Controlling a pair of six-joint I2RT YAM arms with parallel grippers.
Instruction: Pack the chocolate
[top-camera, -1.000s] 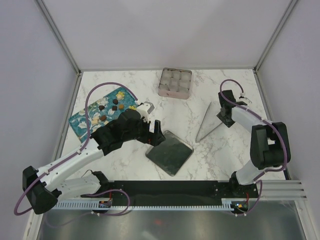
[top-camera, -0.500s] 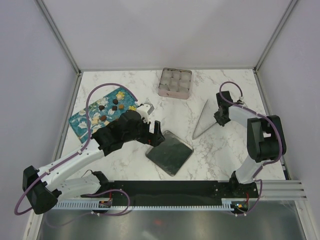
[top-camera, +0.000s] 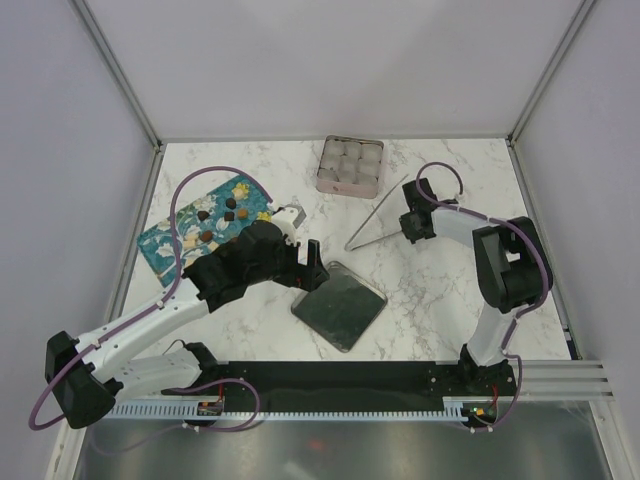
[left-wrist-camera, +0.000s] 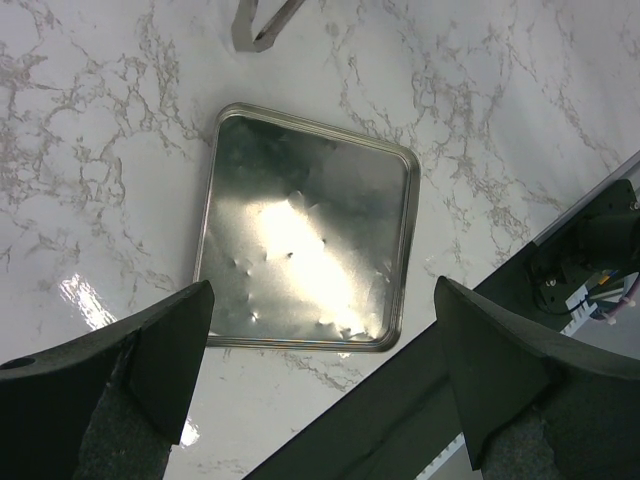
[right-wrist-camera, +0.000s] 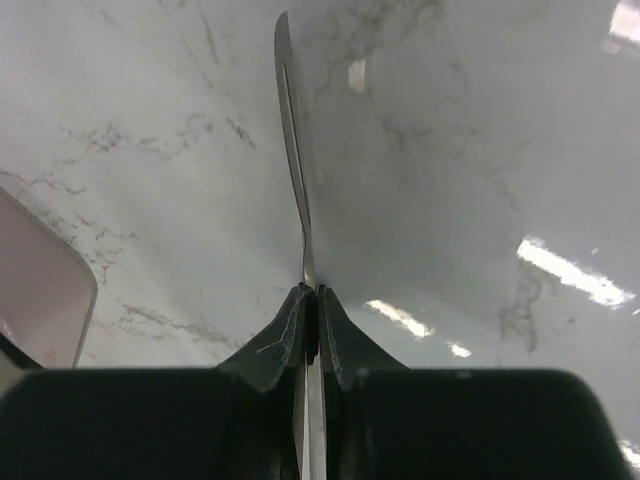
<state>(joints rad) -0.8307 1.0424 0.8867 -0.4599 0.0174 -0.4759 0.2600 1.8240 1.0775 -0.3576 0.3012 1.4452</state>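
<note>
Several small dark and reddish-brown chocolate pieces (top-camera: 229, 213) lie on a floral tray (top-camera: 160, 247) at the left of the table. My left gripper (top-camera: 306, 270) (left-wrist-camera: 322, 300) hangs open above a flat square metal lid (top-camera: 340, 306) (left-wrist-camera: 305, 240), holding nothing. My right gripper (top-camera: 411, 224) (right-wrist-camera: 310, 292) is shut on thin metal tongs (top-camera: 372, 216) (right-wrist-camera: 292, 150), which the right wrist view shows edge-on. The tongs' pointed end (left-wrist-camera: 256, 28) lies left of the gripper, toward the lid.
A square pink tin (top-camera: 350, 166) filled with pale paper cups stands at the back centre. White walls enclose the marble table on three sides. A black rail (left-wrist-camera: 420, 420) runs along the near edge.
My right gripper has closed on the tongs and swung them left, from the right side toward the table's middle. The left arm has not moved.
</note>
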